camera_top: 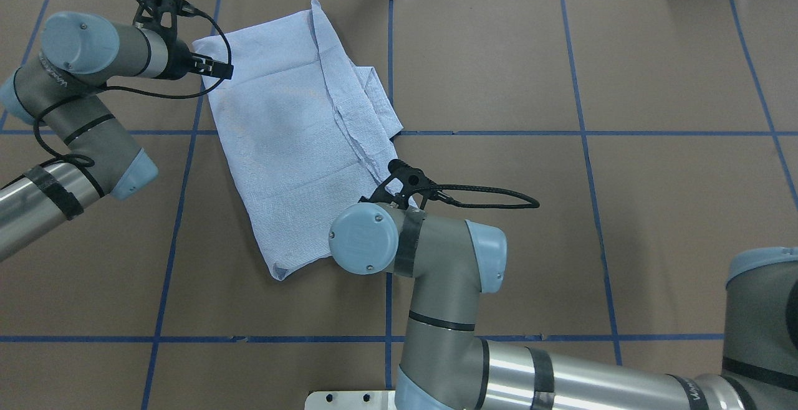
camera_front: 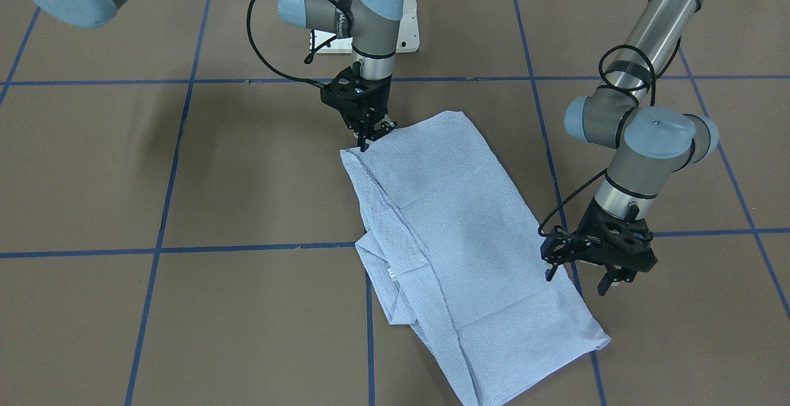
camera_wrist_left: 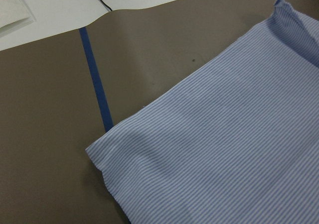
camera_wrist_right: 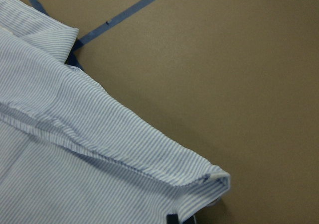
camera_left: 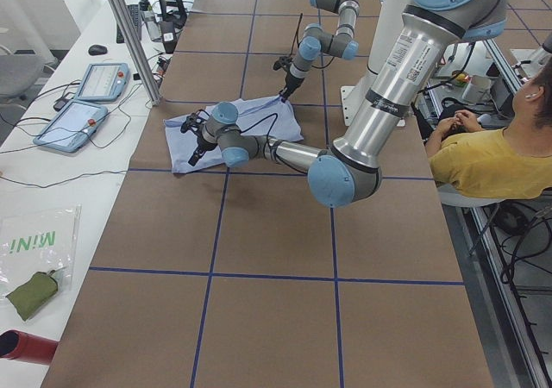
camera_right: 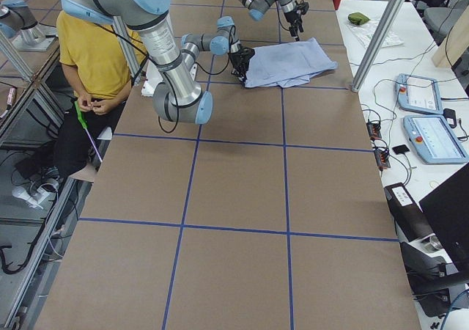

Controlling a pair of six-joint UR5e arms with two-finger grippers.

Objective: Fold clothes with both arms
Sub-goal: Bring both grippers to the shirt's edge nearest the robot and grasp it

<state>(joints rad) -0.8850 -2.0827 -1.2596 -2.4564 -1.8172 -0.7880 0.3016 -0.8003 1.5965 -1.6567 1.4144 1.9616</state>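
Looking down from the front camera, I see the striped shirt (camera_front: 457, 227) lying folded into a long panel that slants across the brown table (camera_front: 185, 178). Its looser layers are bunched in a ridge along the edge on the robot's right. A small white label (camera_front: 390, 271) peeks out of that ridge about halfway down.

The left gripper (camera_front: 579, 276) hangs just beside the opposite long edge, toward the end farther from the robot and over a blue tape line (camera_front: 710, 232). Its fingers are spread wide with nothing between them. My left wrist camera shows one shirt corner (camera_wrist_left: 102, 152) lying flat across the tape, with no finger on it.

The right gripper (camera_front: 370, 137) points down at the near corner of the shirt on the robot's right, its tip right at the cloth. From here its fingers look close together, but I cannot tell whether they are pinching fabric. The overhead view hides them behind the wrist, and the right wrist camera shows a large stretch of the shirt with a folded corner (camera_wrist_right: 214, 176) near the bottom of the frame.
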